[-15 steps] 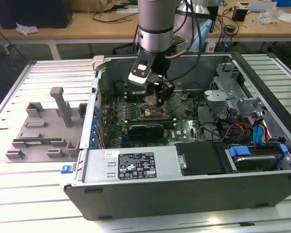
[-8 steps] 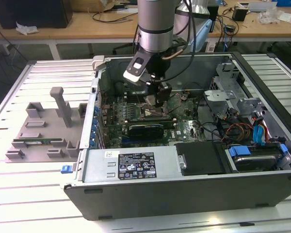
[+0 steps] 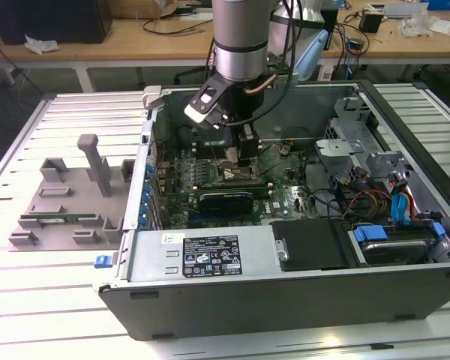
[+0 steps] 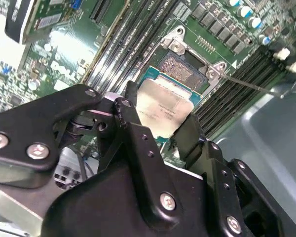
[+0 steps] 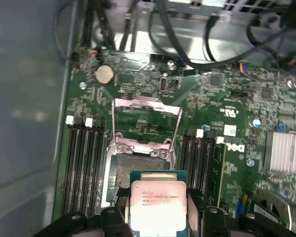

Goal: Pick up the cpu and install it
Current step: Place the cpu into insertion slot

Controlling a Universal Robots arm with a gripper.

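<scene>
Between my fingers (image 4: 138, 138) sits the cpu (image 5: 158, 205), metal lid up. The gripper (image 4: 160, 118) is clamped on two opposite edges of it, one finger to each side, and the chip spans the whole gap. It is nearly square, so it has no long axis to speak of. What matters is that its free edges run across the line of my jaws, and in the first wrist view they look parallel to the walls of the socket (image 5: 138, 164).

That socket lies just beyond the chip's forward edge and below it. Its pin bed is bare, and the chip covers the strip of it nearest me. I judge the cpu hangs over the socket's near side rather than centred, and is not seated. How much air lies between them I cannot tell.

Past the socket, the load frame (image 5: 147, 102) stands tipped back open, clear of the bed. Memory slots (image 5: 84, 163) flank the socket on either side of my jaws. Farther out spreads the green motherboard (image 5: 212, 94), and around it the computer case (image 3: 300, 292), into which I reach from above.
</scene>
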